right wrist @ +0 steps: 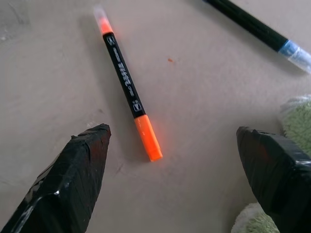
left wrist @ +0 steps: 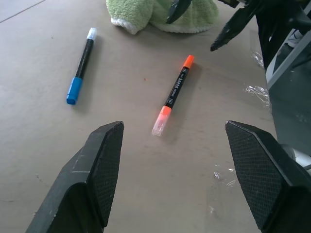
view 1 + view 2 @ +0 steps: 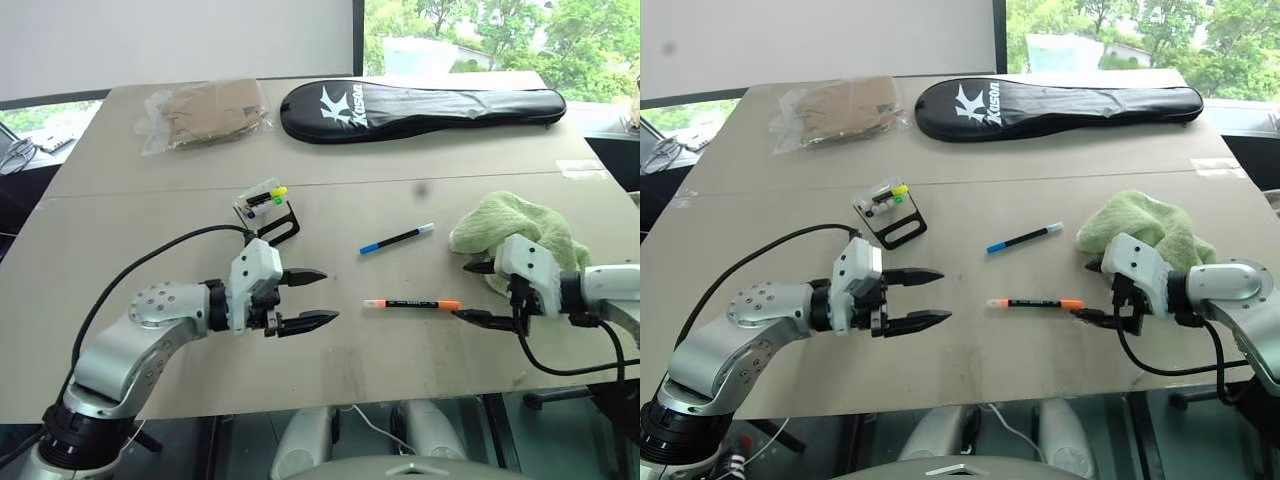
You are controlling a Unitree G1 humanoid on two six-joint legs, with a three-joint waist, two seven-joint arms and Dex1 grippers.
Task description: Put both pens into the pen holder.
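Right tool [image 3: 482, 292] at the right edge of the head view, fingers spread wide and empty, lower fingertip just beside the orange end of the orange-ended marker [image 3: 412, 303], which lies flat on the bench [image 3: 150, 215] at centre frame. Left tool [image 3: 312, 297] at lower left of centre, likewise spread apart, holding nothing, pointing toward the marker's pale-capped end. Blue-and-black pen [image 3: 397, 239] just above centre, flat, well apart from both tools. Pen holder [image 3: 268, 209] at upper left of centre, tipped onto its side by the look of it, short yellow and green markers poking from it. Likely trouble: a round barrel rolling or skidding away under a closing fingertip; snagging the green towel [image 3: 515, 230] right behind the right tool; knocking the light holder when inserting. Count: two tools, two pens, one holder, one towel, one racket bag [image 3: 420, 107], one bagged tan bundle [image 3: 205, 112].
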